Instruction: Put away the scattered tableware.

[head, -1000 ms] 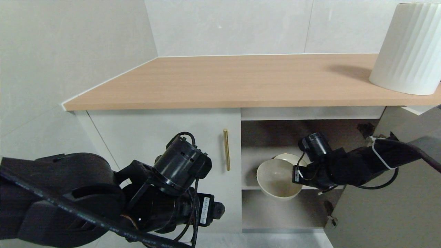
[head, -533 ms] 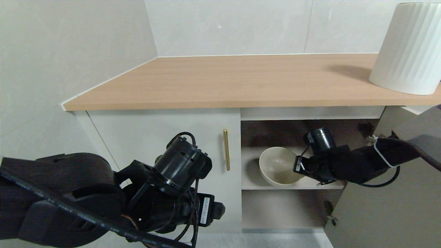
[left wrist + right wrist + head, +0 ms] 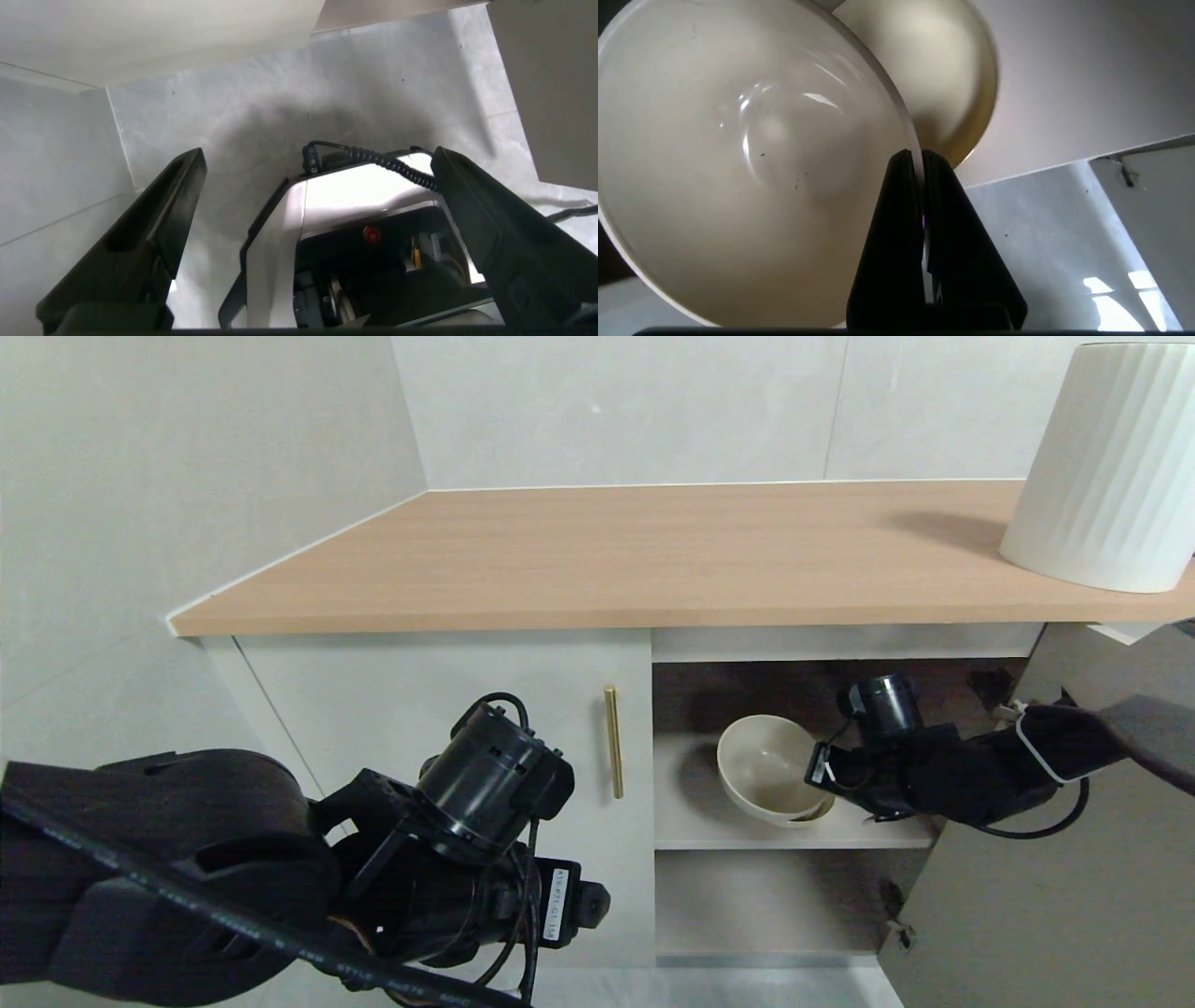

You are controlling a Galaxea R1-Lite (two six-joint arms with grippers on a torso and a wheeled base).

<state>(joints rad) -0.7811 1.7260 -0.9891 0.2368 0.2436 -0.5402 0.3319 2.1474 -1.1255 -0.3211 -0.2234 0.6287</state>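
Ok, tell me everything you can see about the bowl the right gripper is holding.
The bowl is cream, glossy, ceramic-looking, deep, round and empty. It is tilted, opening facing out of the open cabinet, over the shelf. The right gripper has its jaws shut on the rim. Another cream dish sits behind it.

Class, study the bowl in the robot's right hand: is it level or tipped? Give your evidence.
Tipped. The bowl has its opening facing out of the cabinet, and the right hand pinches its rim.
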